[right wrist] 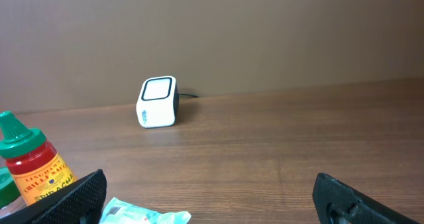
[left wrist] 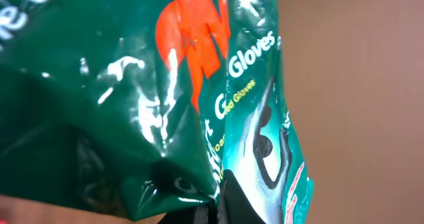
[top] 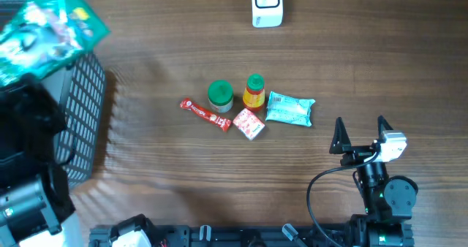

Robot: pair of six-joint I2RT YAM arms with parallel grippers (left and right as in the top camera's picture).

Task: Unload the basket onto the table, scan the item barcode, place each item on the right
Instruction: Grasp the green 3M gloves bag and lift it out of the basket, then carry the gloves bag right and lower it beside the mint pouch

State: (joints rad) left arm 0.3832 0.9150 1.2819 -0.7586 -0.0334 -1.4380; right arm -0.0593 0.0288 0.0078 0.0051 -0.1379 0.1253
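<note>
A green and teal packet of gloves (top: 47, 31) hangs high over the table's left side. It fills the left wrist view, where the glove packet (left wrist: 132, 85) shows orange lettering and the word "Gloves". My left gripper (left wrist: 215, 209) is shut on the packet's lower edge. No barcode shows on it. The white scanner (top: 267, 4) stands at the far edge of the table, and the right wrist view shows the scanner (right wrist: 158, 103) with its window facing me. My right gripper (top: 360, 134) stands open and empty at the lower right, and its fingers (right wrist: 66, 197) frame bare wood.
A grey wire basket (top: 84, 123) stands at the left under the packet. Mid-table lie a red candy bar (top: 205, 114), a green-lidded jar (top: 220, 96), a sauce bottle (top: 254, 91), a small red and white box (top: 248, 123) and a teal pouch (top: 290, 109).
</note>
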